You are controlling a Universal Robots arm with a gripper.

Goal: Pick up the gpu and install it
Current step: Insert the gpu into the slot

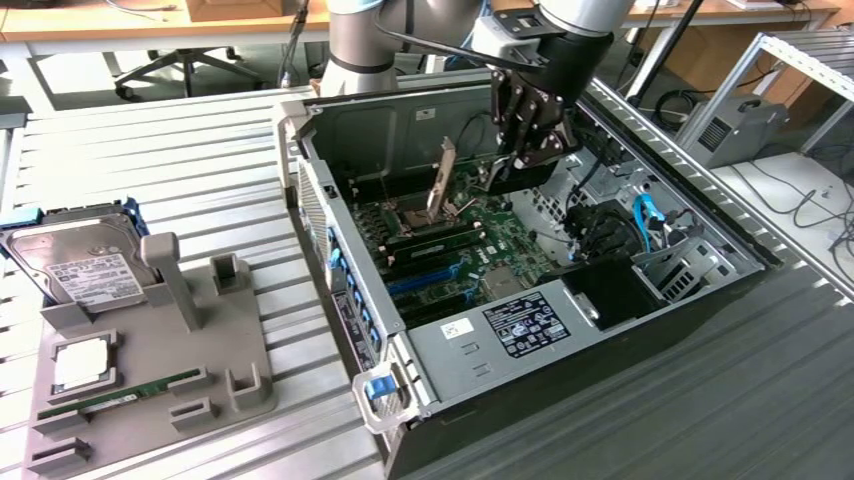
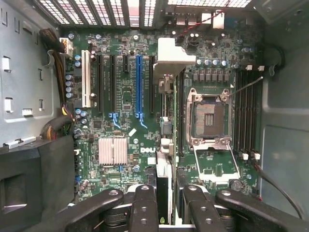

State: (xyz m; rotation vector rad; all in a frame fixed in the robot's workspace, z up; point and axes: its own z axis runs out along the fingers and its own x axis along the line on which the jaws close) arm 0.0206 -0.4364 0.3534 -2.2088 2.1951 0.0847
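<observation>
The gpu [image 2: 164, 145] stands on edge in the tool [image 2: 165, 205], clamped between its fingers, long axis running along the motherboard [image 2: 120, 96] slots. It hangs inside the open computer case [image 1: 441, 350], just above the board, beside the blue slot [image 2: 138, 82].

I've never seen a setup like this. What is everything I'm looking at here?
computer case: one, black and grey, open, middle of the table
motherboard: one, green, inside the case
gpu: one, green with silver bracket, held edge-on above the motherboard
holder: one, grey, exterior view's left
hard drive: one, silver with white label, in the holder
square chip: one, silver, in the holder
RAM stick: one, green, in the holder
robot arm: one, grey, behind the case
gripper: one, black, closed on the gpu
</observation>
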